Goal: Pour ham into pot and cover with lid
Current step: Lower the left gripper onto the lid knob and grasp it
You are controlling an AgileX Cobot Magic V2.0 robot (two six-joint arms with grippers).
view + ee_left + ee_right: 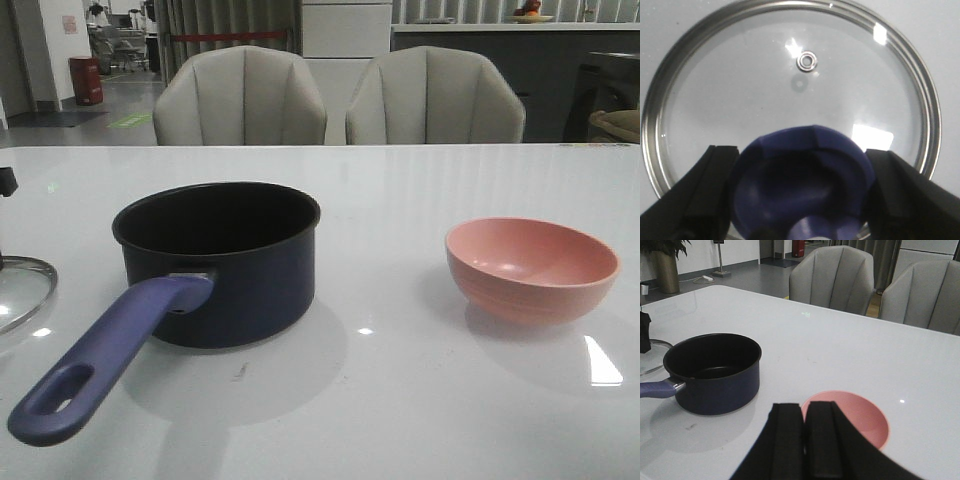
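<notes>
Left claw [800,195] is straddling the lid [790,75] knob, jaws closed against either side, pinching it; lift toward the pot [218,262] beside it. Right claw [805,440] is sitting closed on the near side of the bowl [850,417].

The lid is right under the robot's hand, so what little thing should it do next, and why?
Probably lift the lid by the blue knob with the left gripper. Its fingers already grip the knob from both sides, and the lid lies flat on the table beside the pot, which has no cover yet.
</notes>
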